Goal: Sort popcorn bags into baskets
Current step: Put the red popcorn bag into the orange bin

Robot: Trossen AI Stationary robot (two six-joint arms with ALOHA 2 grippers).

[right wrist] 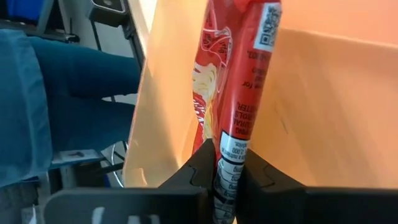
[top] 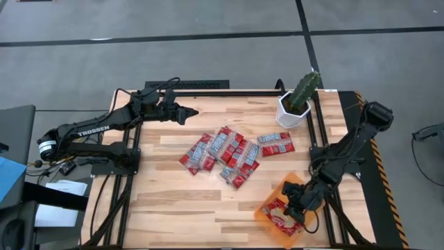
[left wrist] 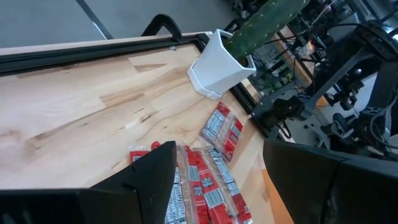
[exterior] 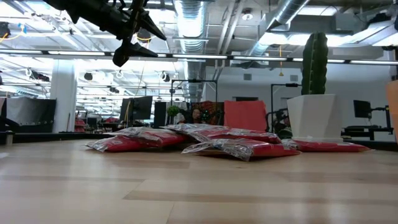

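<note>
Right wrist view: the right gripper (right wrist: 227, 180) has its fingers (right wrist: 198, 167) clamped on one edge of a popcorn bag (right wrist: 233, 81), which hangs inside the orange basket (right wrist: 323, 99).
Basket: at the counter (top: 166, 201) corner near the right arm, well away from the cactus pot (top: 291, 111); no other bag seems to lie in it yet.
Remaining bags: a loose pile (top: 222, 154) mid-counter, between the basket and the left gripper (top: 186, 112).
Left gripper: hovers above the counter's far side, fingers apart.
Doing it well: I'd lower the packet until it is flat, clear of the walls, then release.
</note>
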